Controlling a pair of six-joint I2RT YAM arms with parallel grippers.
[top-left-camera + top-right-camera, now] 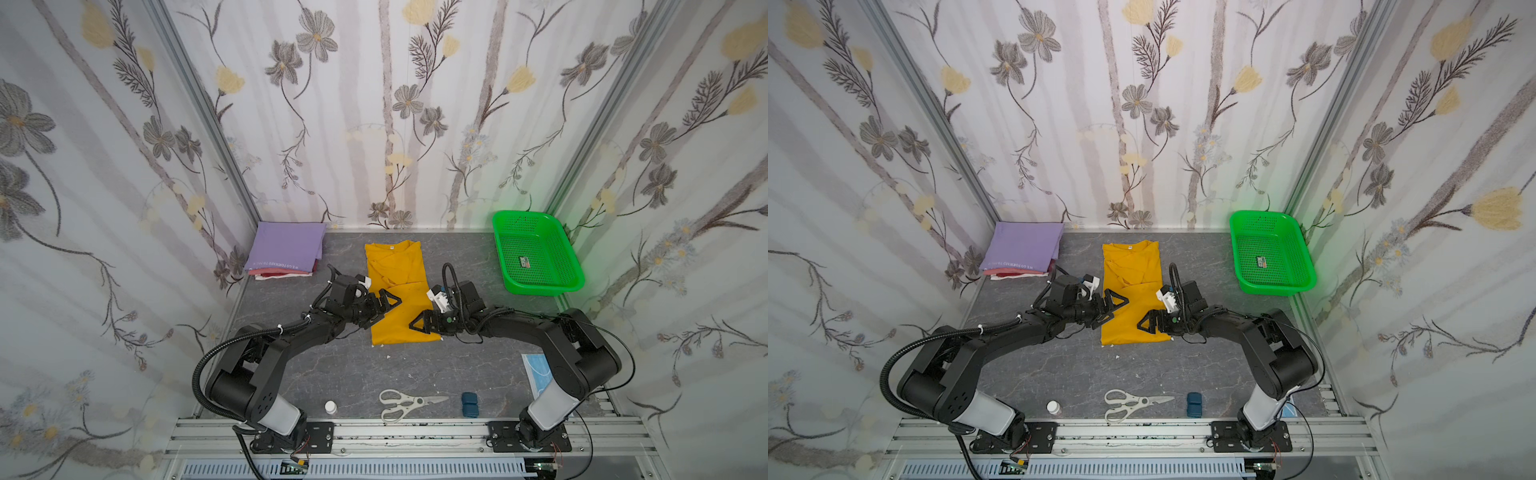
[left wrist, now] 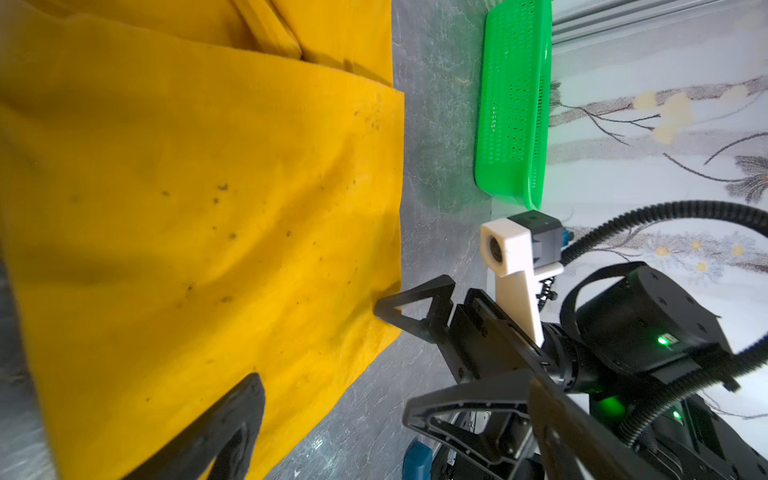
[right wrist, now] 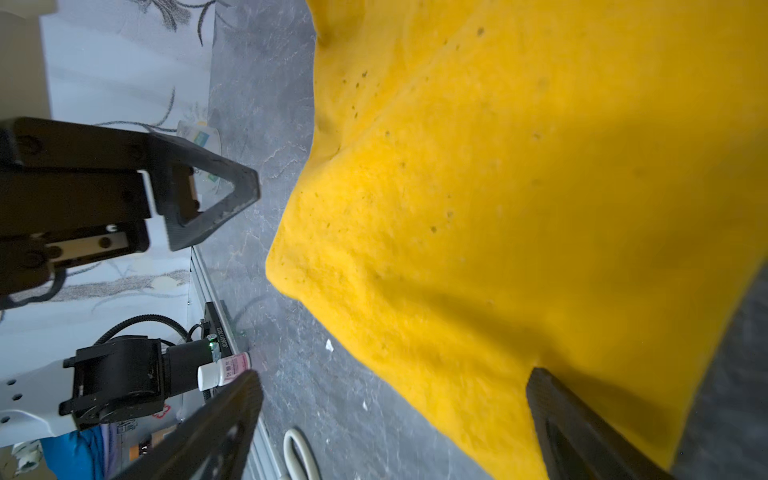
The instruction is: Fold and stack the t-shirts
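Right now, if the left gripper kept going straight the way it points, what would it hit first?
Probably the yellow t-shirt: the open left gripper points low across it. Should it clear the cloth, the right gripper comes next; height is hard to judge.

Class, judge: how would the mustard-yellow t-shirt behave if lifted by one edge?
Probably floppy: the mustard-yellow t-shirt shows soft wrinkles and folded sleeves. Likely light, lying thin and flat on the table. Its folds may well slump open.

Matt, speckled yellow cloth t-shirt (image 1: 397, 291)
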